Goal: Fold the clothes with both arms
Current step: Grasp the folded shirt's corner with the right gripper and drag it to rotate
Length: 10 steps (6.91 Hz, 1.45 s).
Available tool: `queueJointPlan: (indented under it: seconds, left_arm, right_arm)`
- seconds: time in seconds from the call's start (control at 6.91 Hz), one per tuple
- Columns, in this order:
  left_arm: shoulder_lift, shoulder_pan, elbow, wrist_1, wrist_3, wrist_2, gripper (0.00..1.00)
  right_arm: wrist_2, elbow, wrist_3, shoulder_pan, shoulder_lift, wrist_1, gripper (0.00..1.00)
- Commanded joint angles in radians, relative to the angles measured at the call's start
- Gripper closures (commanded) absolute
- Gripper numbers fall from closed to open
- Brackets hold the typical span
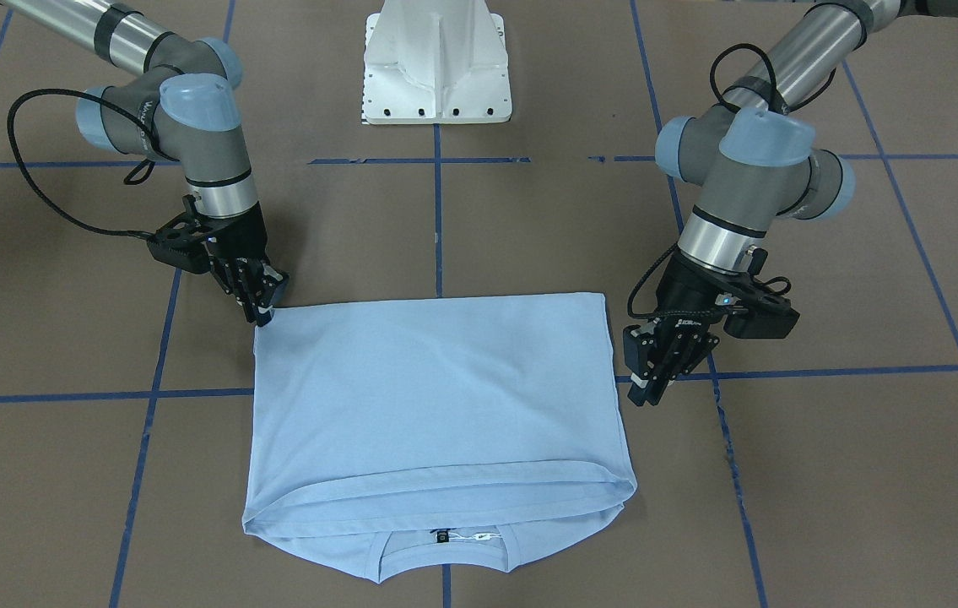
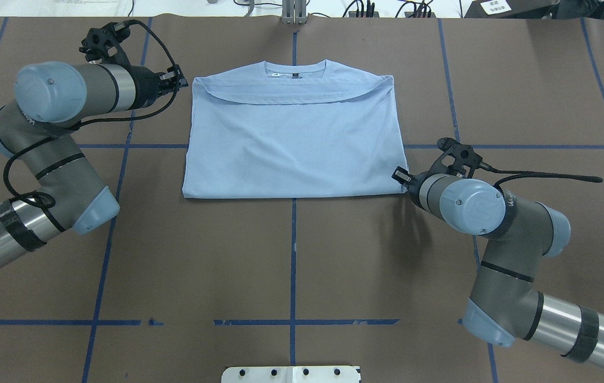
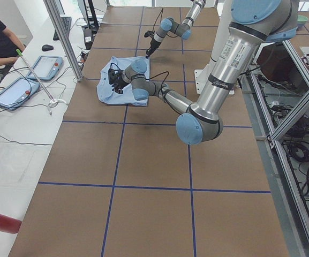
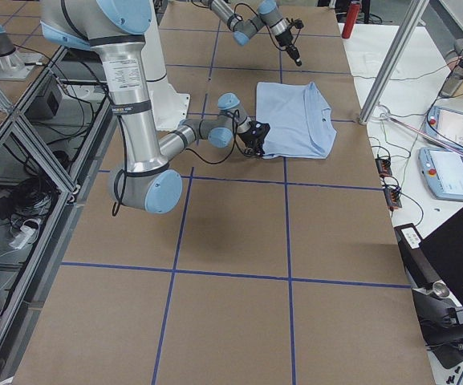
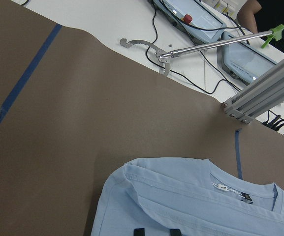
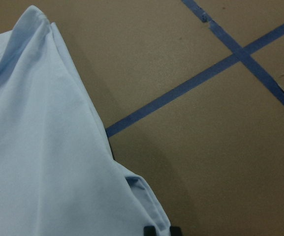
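Observation:
The light blue T-shirt [image 1: 436, 397] lies flat on the brown table [image 1: 529, 236], folded in half. Its hem lies just short of the collar, and the neck label [image 1: 443, 535] shows. The palm-tree print is hidden. The shirt also shows from overhead [image 2: 291, 143]. My right gripper [image 1: 264, 314] points down at the fold-line corner nearest my base [image 2: 400, 175]. In the right wrist view [image 6: 162, 230] its tips stand close together with the corner fabric between them. My left gripper [image 1: 641, 390] hangs beside the collar-end corner [image 2: 182, 82]. It is partly open and holds nothing [image 5: 155, 231].
The white pedestal base [image 1: 436, 67] stands at my side of the table. Blue tape lines [image 2: 293, 255] cross the brown surface. Beyond the far edge are a metal post [image 3: 63, 37], teach pendants [image 3: 20, 85] and cables on a white bench. An operator sits there.

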Motion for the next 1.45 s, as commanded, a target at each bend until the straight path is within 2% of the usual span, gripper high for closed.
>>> queueJointPlan:
  seconds: [0.0, 0.29, 0.43, 0.58, 0.72, 1.01, 1.16, 1.3]
  left_arm:
    - [-0.001, 0.001, -0.001, 0.0, -0.01, 0.0, 0.69]
    - [-0.001, 0.009, -0.038, 0.012, -0.054, -0.002, 0.69]
    - [-0.001, 0.01, -0.052, 0.03, -0.076, -0.009, 0.69]
    - [-0.001, 0.016, -0.076, 0.035, -0.106, -0.047, 0.69]
    - [0.013, 0.07, -0.133, 0.035, -0.143, -0.061, 0.68]
    - [0.036, 0.139, -0.188, 0.041, -0.186, -0.061, 0.67]
    - [0.036, 0.148, -0.192, 0.063, -0.188, -0.06, 0.64]
    - [0.036, 0.191, -0.195, 0.063, -0.241, -0.051, 0.62]
  right_arm:
    - [0.001, 0.051, 0.002, -0.024, -0.017, 0.0, 1.0]
    - [0.009, 0.268, 0.019, -0.125, -0.197, 0.0, 1.0]
    - [0.01, 0.385, 0.086, -0.194, -0.28, -0.002, 1.0]
    - [0.006, 0.486, 0.157, -0.306, -0.36, -0.005, 1.0]
    - [0.009, 0.541, 0.168, -0.44, -0.45, -0.005, 1.0]
    - [0.016, 0.627, 0.197, -0.621, -0.483, -0.005, 1.0]
    - [-0.028, 0.624, 0.205, -0.636, -0.482, -0.007, 0.01]
    - [-0.107, 0.61, 0.203, -0.637, -0.482, -0.011, 0.0]
